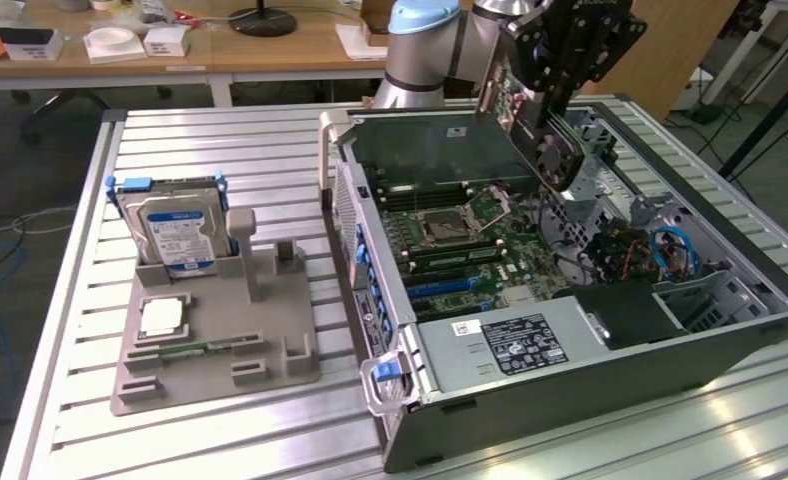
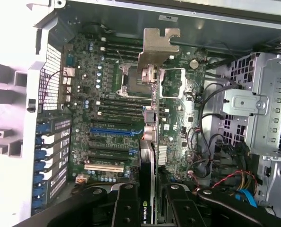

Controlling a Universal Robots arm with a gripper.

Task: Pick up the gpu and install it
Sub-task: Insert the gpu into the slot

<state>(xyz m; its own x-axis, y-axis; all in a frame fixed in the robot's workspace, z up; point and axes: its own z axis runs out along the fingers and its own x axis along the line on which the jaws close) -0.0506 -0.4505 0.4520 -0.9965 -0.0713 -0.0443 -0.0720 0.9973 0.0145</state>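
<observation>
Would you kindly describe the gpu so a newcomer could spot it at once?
Find the open computer case on the slatted metal table. Above its motherboard, the arm's gripper holds the gpu on edge. Unlike the blue-labelled hard drive on the grey stand, it is a thin green card with a black round fan.

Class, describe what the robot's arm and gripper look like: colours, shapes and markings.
The arm is a silver-grey tube with a light blue round cap at a joint. The gripper is black and blocky, with white lettering and fingers dotted with round pins.
</observation>
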